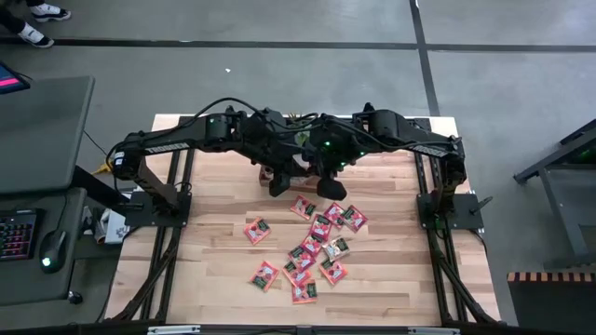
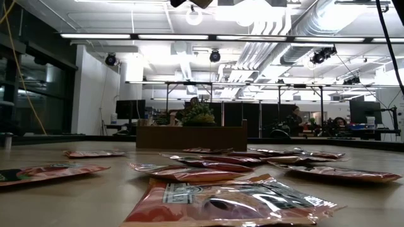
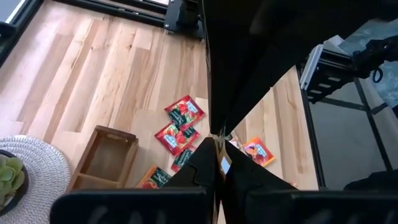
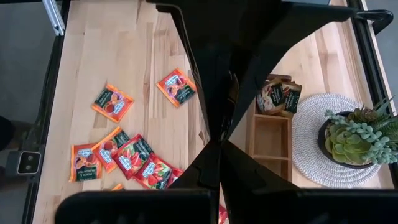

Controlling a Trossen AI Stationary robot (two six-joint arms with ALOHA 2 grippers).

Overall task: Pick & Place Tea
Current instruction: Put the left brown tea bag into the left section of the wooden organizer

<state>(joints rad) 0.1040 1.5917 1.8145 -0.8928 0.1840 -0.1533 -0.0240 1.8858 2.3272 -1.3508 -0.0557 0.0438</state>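
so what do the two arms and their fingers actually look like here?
Both arms are matte black with bulky jointed links, black cables looping over them and small green indicator lights near the wrists. The left gripper and right gripper each carry two flat, dark, wedge-shaped fingers that taper to a point. No readable markings show.

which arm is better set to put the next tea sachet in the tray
Left, probably. The left claw is shut on what looks like a tea sachet, and an empty compartment of the wooden tray shows beyond it. The right claw is shut too, with an edge of the same sachet seen in it.
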